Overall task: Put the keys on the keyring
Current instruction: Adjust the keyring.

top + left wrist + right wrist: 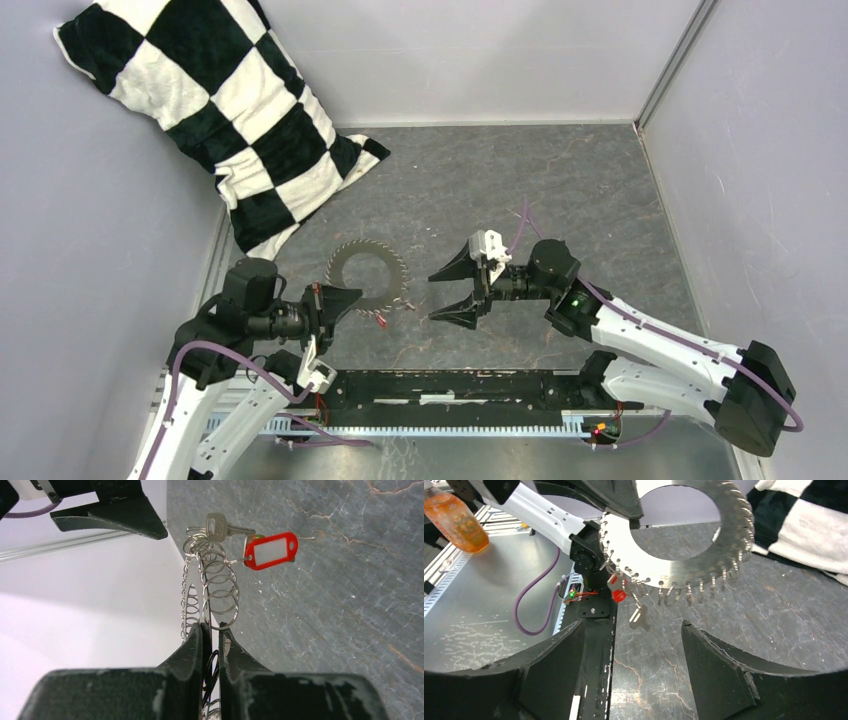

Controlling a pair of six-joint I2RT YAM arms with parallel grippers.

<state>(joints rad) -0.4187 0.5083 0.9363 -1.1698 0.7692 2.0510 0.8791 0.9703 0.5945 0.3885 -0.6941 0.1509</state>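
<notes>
The keyring point(366, 277) is a broad flat metal ring with small silver rings along its edge, held off the table. My left gripper point(335, 305) is shut on its near-left rim; in the left wrist view the fingers point(192, 645) pinch the rings point(220, 592). The small silver key point(220, 527) hangs from the ring's near-right rim beside the red tag point(270, 551). My right gripper point(440, 295) is open and empty just right of the ring. In the right wrist view the keyring point(684, 565), red tag point(619, 596) and dangling key point(639, 616) are ahead of its spread gripper point(633, 627).
A black-and-white checkered pillow point(220, 110) leans in the back left corner. A black rail point(470, 385) runs along the front edge between the arm bases. An orange bottle point(454, 522) stands on the metal surface beyond the rail. Grey walls enclose the table.
</notes>
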